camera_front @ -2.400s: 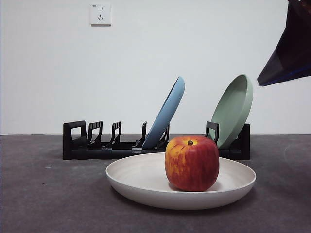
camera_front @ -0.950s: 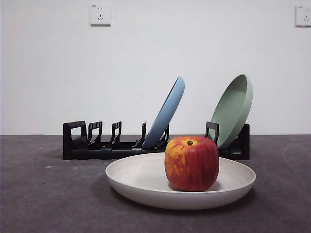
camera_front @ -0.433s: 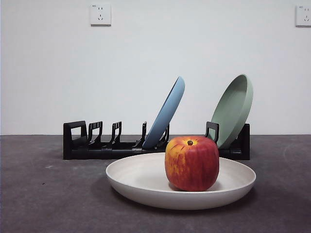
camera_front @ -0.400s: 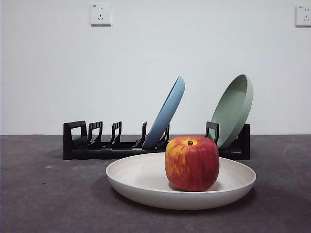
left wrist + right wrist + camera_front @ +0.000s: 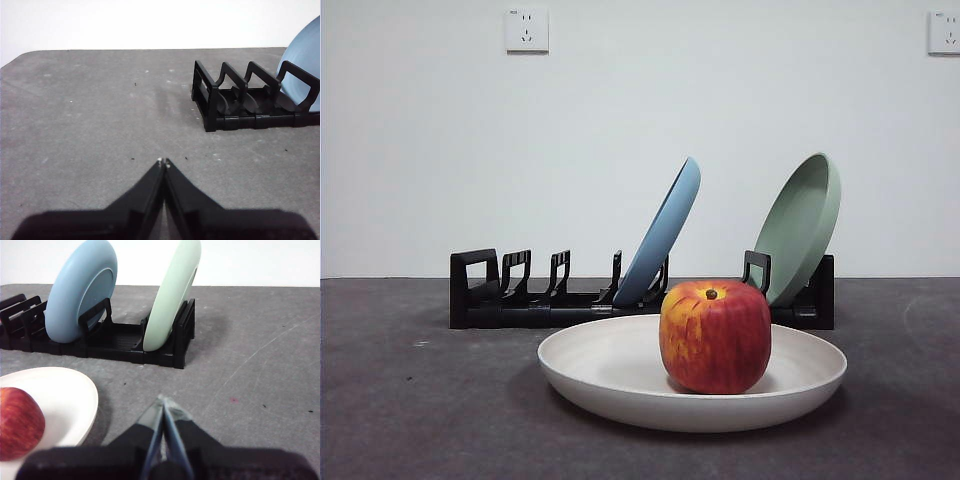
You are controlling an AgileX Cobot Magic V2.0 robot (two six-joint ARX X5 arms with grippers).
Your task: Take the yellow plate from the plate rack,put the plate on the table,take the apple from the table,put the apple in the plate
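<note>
The apple (image 5: 714, 336), red with yellow streaks, sits in the cream yellow plate (image 5: 610, 368), which lies flat on the dark grey table (image 5: 420, 410) in front of the black plate rack (image 5: 490, 298). The right wrist view shows the apple (image 5: 19, 422) and the plate (image 5: 65, 395) off to one side of my right gripper (image 5: 162, 402), which is shut, empty and apart from them. My left gripper (image 5: 163, 162) is shut and empty over bare table, apart from the rack's handle end (image 5: 215, 102). Neither arm shows in the front view.
A light blue plate (image 5: 665, 232) and a pale green plate (image 5: 805, 225) lean in the rack; both show in the right wrist view, blue (image 5: 82, 290) and green (image 5: 172, 295). Two wall sockets (image 5: 527, 30) sit on the white wall behind.
A dark arm at the top right corner 2.2 s ago has left the front view. The plate, the apple and the rack have not moved.
</note>
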